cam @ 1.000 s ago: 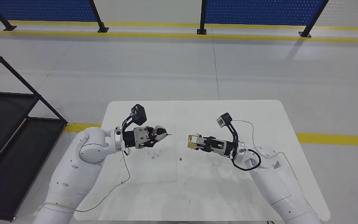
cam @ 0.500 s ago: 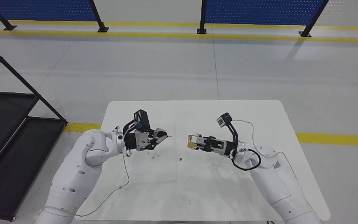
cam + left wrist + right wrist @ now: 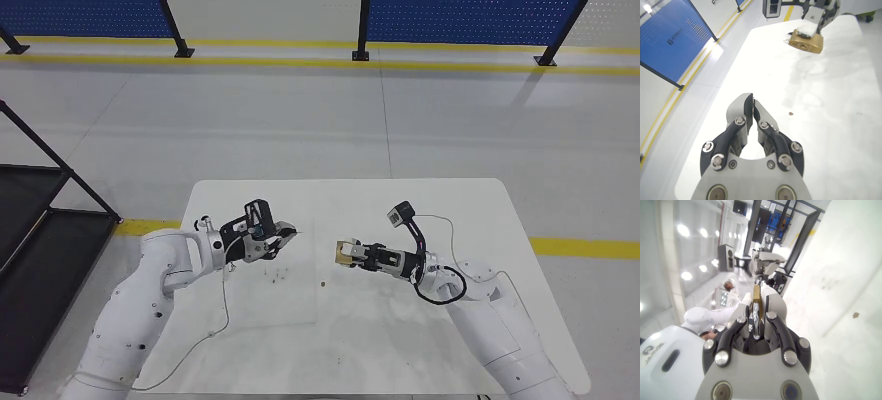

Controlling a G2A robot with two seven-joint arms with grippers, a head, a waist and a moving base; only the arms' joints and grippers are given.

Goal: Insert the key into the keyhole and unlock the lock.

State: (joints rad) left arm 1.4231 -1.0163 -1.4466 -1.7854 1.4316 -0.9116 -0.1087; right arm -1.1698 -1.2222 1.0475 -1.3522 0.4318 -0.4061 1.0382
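A white table (image 3: pixel 480 210) seen from above, with two robot arms meeting near its middle, their grippers pointing at each other with a small gap between them.

On the right, the right gripper (image 3: pixel 351 254) is clamped on a brass padlock (image 3: pixel 343 254), holding it out toward the left. In the right wrist view its fingers (image 3: pixel 745 308) squeeze the silver shackle (image 3: pixel 755 321) from both sides, and the brass body (image 3: pixel 755 292) sticks out beyond the fingertips. In the left wrist view, the padlock (image 3: pixel 806 43) is held well above the tabletop with its keyhole (image 3: pixel 803 46) turned toward the left arm. The right gripper (image 3: pixel 813 18) grips it from the far side with a white padded fingertip (image 3: pixel 807 30).

On the left, the left gripper (image 3: pixel 286 238) hangs above the table, level with the padlock and just left of it. Its black ribbed pads (image 3: pixel 748 106) are pressed together at the tips. Whether the key sits between them cannot be made out.

A small brown speck (image 3: pixel 322 286) lies on the table on the near side of the gap between the two grippers.
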